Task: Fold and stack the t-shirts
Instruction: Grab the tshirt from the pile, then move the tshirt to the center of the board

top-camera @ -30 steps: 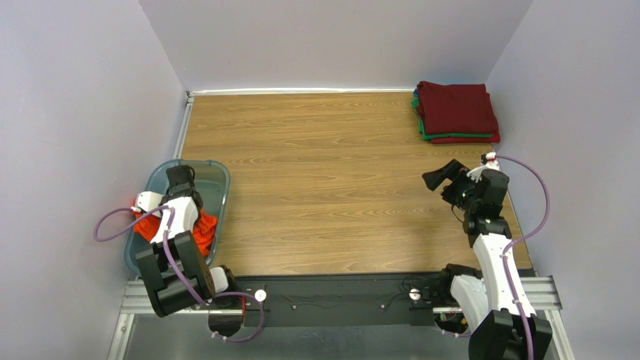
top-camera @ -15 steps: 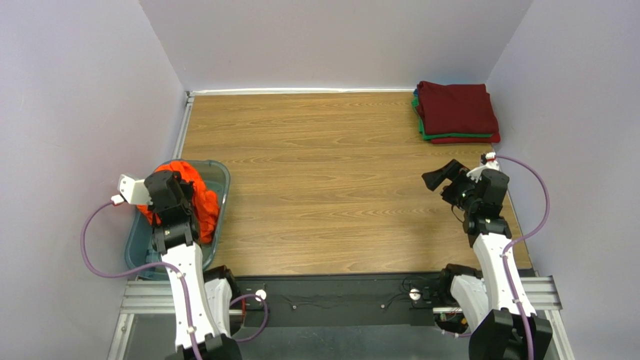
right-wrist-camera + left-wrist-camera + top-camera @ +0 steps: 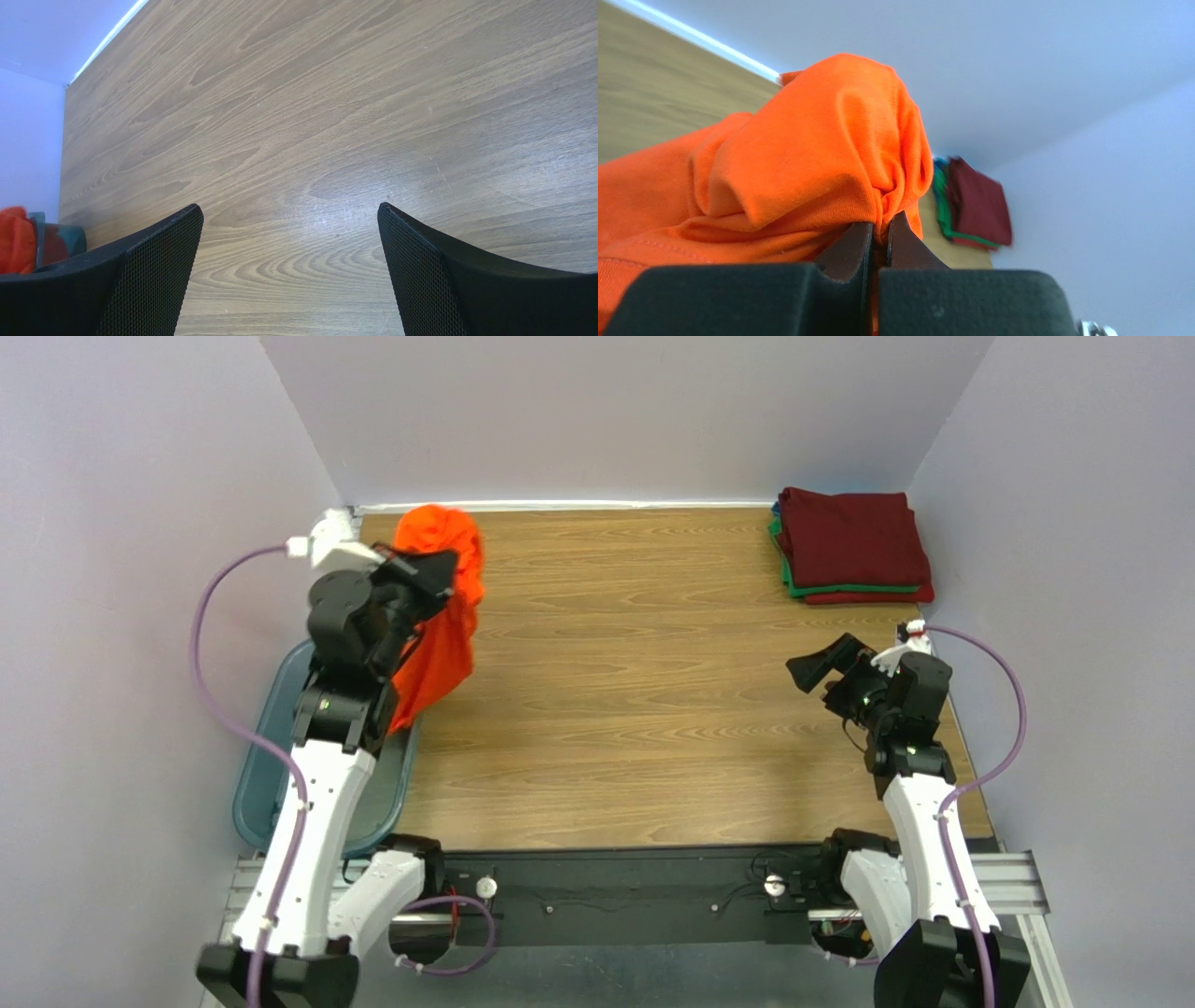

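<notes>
One-armed for now. Saw left gripper (image 3: 880, 234) clenched on a bunched fold of the bright orange soft cloth t-shirt (image 3: 438, 602), held high over the far-left part of the wood-grain table (image 3: 631, 686). Saw the rest of the cloth hanging in a crumpled drape alongside the arm, lower end near the rim of the translucent blue-grey plastic bin (image 3: 281, 756); unable to say whether touching it or just clear. Saw right gripper (image 3: 821, 665) spread wide and holding nothing, hovering over bare table at mid-right, well apart from the shirt. Noted stack of folded t-shirts (image 3: 853, 546) at the far-right corner, dark maroon on top, green and red edges showing beneath. Judged step in hand: carry-out from the bin and lay-flat, ahead of any fold. To do it well: keep the pinch firm and avoid regripping in mid-air; raise or swing enough to clear the bin rim before travelling; carry toward table centre, then lower slowly to land the hanging end first and drag it out flat instead of dropping a heap. Bring in the free right gripper to take a second edge and pull gently apart against the left, smoothing wrinkles. Unable to identify the pinched part as collar, sleeve or hem, with everything bunched in the wrist view; check once spread. Stop well short of the stack to leave folding room.
</notes>
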Controlling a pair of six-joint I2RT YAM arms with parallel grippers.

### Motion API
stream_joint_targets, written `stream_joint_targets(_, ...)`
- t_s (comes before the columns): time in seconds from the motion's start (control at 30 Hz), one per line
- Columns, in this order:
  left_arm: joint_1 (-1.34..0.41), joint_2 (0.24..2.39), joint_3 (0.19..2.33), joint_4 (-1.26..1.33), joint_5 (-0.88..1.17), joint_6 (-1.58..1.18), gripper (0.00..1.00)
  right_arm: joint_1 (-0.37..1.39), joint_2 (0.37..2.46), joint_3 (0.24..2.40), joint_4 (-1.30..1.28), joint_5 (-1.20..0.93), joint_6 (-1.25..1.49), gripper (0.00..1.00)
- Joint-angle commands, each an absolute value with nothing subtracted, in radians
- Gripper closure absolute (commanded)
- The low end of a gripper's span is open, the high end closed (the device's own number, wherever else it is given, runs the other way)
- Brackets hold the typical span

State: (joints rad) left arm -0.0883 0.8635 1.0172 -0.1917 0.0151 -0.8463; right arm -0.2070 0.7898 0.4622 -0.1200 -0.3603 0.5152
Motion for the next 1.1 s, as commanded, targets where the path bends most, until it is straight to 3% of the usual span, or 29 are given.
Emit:
stream_joint_targets(0.0,-0.306,0.977,1.159,-0.089,-0.041,-0.761,1.0,-0.21,0.773,0.454,-0.1,-0.367,0.506,0.0)
stream_joint_targets(0.13,-0.508,1.086,1.276,-0.034,-0.077,-0.646,1.0,-0.21,0.781,0.451,-0.1,-0.374,0.509,0.0)
stream_joint_targets(0.37,-0.698,1.25,1.359,0.051,0.017,-0.535,1.0,-0.21,0.77,0.443,-0.1,-0.364,0.508,0.0)
stream_joint_targets(0.47,-0.704,1.27,1.313,0.066,0.009,-0.552,1.0,-0.21,0.77,0.442,-0.101,-0.362,0.5,0.0)
stream_joint_targets(0.63,-0.698,1.266,1.169,0.045,-0.224,-0.574,1.0,-0.21,0.781,0.448,-0.098,-0.354,0.494,0.0)
stream_joint_targets(0.67,-0.678,1.266,1.111,0.025,-0.263,-0.586,0.89,-0.21,0.793,0.452,-0.1,-0.38,0.479,0.0)
stream_joint_targets(0.73,-0.643,1.273,1.059,-0.003,-0.29,-0.626,0.42,-0.21,0.807,0.456,-0.095,-0.406,0.465,0.0)
stream_joint_targets(0.77,-0.625,1.285,1.013,-0.036,-0.294,-0.656,0.13,-0.206,0.824,0.459,-0.094,-0.405,0.454,0.0)
stream_joint_targets(0.8,-0.582,1.292,0.994,-0.081,-0.288,-0.675,0.02,-0.18,0.827,0.459,-0.094,-0.39,0.451,0.0)
stream_joint_targets(1.07,-0.541,1.266,0.801,-0.12,-0.203,-0.727,0.02,-0.005,0.891,0.511,-0.208,-0.103,0.465,0.0)
